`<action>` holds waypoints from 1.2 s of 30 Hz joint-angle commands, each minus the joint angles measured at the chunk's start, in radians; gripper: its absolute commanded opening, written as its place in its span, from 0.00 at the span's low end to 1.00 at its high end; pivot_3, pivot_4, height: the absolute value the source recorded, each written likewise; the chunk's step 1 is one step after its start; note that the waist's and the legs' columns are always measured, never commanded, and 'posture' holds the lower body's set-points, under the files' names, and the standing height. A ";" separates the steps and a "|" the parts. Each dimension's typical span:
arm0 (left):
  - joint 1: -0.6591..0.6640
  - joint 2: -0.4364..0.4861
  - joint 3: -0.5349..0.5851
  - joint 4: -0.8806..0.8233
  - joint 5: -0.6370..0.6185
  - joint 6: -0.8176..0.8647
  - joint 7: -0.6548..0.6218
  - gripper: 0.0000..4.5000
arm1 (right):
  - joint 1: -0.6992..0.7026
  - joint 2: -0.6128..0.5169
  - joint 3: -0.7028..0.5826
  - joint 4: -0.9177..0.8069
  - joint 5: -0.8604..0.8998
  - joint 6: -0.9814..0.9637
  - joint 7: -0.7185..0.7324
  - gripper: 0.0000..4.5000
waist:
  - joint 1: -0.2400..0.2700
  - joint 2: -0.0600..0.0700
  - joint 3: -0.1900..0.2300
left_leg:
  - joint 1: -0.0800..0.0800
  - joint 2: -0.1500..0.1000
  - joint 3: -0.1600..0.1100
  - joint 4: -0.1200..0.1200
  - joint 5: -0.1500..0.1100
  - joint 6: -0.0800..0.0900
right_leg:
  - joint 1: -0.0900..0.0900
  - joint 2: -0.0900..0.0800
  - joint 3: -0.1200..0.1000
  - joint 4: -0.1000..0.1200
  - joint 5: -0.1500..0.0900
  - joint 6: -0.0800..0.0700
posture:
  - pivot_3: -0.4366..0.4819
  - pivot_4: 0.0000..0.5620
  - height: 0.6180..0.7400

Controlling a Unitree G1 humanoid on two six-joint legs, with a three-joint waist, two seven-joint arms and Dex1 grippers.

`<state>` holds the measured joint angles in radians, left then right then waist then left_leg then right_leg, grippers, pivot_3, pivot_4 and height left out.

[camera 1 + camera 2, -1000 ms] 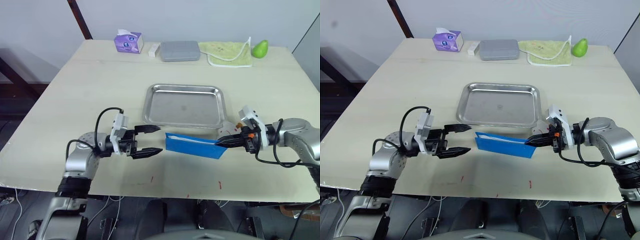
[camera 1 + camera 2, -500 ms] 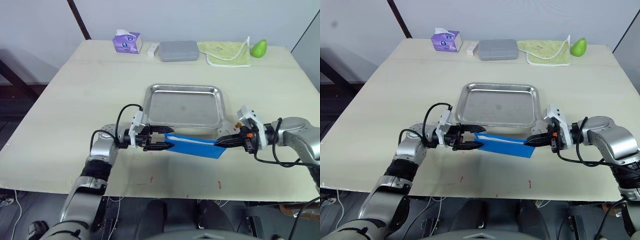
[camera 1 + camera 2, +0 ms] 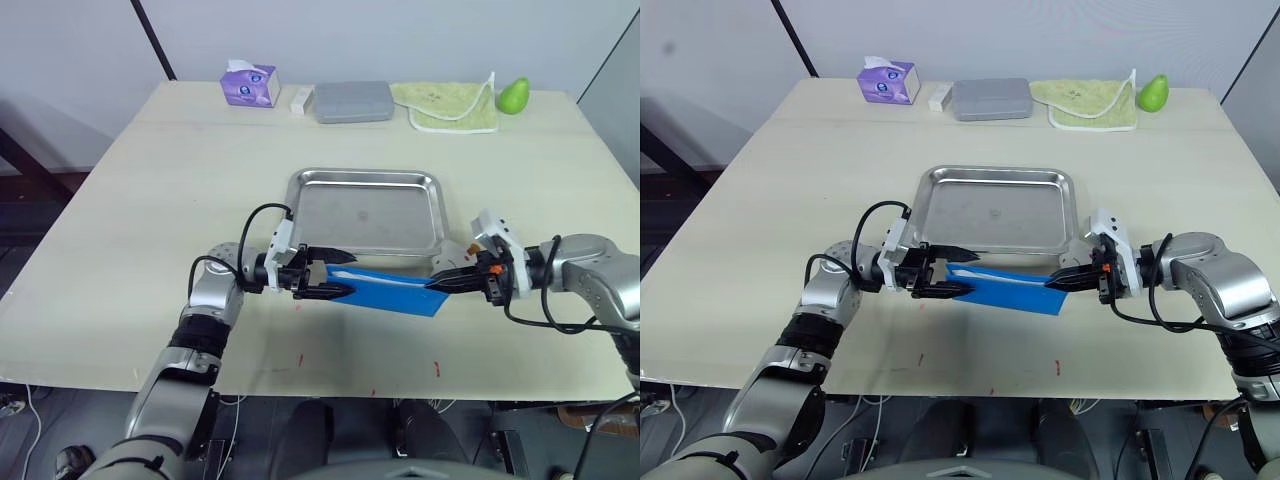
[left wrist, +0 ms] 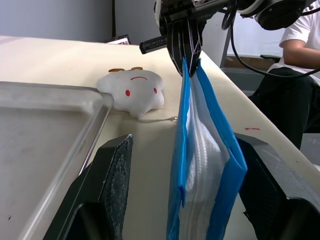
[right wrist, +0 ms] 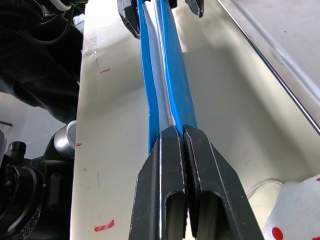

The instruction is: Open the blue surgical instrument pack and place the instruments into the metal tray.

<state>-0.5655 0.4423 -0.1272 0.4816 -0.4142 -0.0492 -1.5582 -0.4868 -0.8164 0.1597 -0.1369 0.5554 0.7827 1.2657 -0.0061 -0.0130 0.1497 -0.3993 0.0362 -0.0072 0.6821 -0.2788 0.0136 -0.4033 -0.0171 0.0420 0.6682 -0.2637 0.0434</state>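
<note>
The blue surgical instrument pack (image 3: 392, 291) is held up off the table just in front of the metal tray (image 3: 366, 209), which holds nothing. My right gripper (image 3: 438, 284) is shut on the pack's right end (image 5: 165, 70). My left gripper (image 3: 336, 274) is open, its fingers (image 4: 113, 186) standing either side of the pack's left end (image 4: 205, 165) without touching it. White lining shows between the blue sides. The instruments are hidden.
A small white plush toy (image 3: 456, 255) lies beside the tray's near right corner. Along the far edge are a purple tissue box (image 3: 250, 85), a grey case (image 3: 352, 101), a green cloth (image 3: 451, 106) and a green pear (image 3: 514, 95). A seated person (image 4: 300, 55) appears past the table.
My left gripper has moved right, from open table to straddling the pack's left end. The right gripper has kept its hold on the pack.
</note>
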 commanded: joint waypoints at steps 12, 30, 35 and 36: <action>-0.008 0.015 -0.025 -0.058 -0.020 -0.013 -0.056 0.04 | -0.021 0.016 -0.020 -0.022 0.010 0.002 -0.017 0.00 | -0.002 0.000 0.000 | 0.000 0.000 0.000 0.000 0.000 0.000 | 0.000 0.000 0.000 0.000 0.000 0.000 | 0.48 0.27 1.00; 0.154 0.101 0.039 -0.209 -0.030 -0.012 0.003 0.00 | 0.309 -0.121 -0.529 -0.198 0.269 0.025 0.006 0.98 | 0.000 0.001 0.000 | 0.000 0.000 -0.001 -0.001 0.000 0.000 | 0.000 0.000 0.000 0.000 0.000 0.000 | 0.48 0.27 1.00; 0.177 0.114 0.054 -0.238 -0.045 0.011 0.021 0.00 | 0.486 -0.174 -0.742 -0.315 0.329 0.041 0.023 0.98 | -0.007 0.001 0.000 | 0.001 0.000 -0.001 -0.001 0.000 0.001 | 0.000 0.000 0.001 0.000 0.000 0.000 | 0.48 0.27 1.00; 0.180 0.117 0.056 -0.239 -0.046 0.012 0.021 0.00 | 0.502 -0.179 -0.765 -0.332 0.341 0.048 0.013 0.98 | -0.008 0.001 0.000 | 0.001 0.000 0.000 -0.001 0.000 0.001 | 0.000 0.000 0.001 0.000 0.000 0.000 | 0.48 0.27 1.00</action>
<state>-0.3907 0.5408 -0.0880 0.2662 -0.4567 -0.0421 -1.5380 0.0153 -0.9776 -0.5421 -0.4195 0.8568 0.8252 1.2796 -0.0139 -0.0123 0.1500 -0.3983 0.0367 -0.0074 0.6810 -0.2792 0.0142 -0.4033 -0.0168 0.0437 0.6684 -0.2638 0.0436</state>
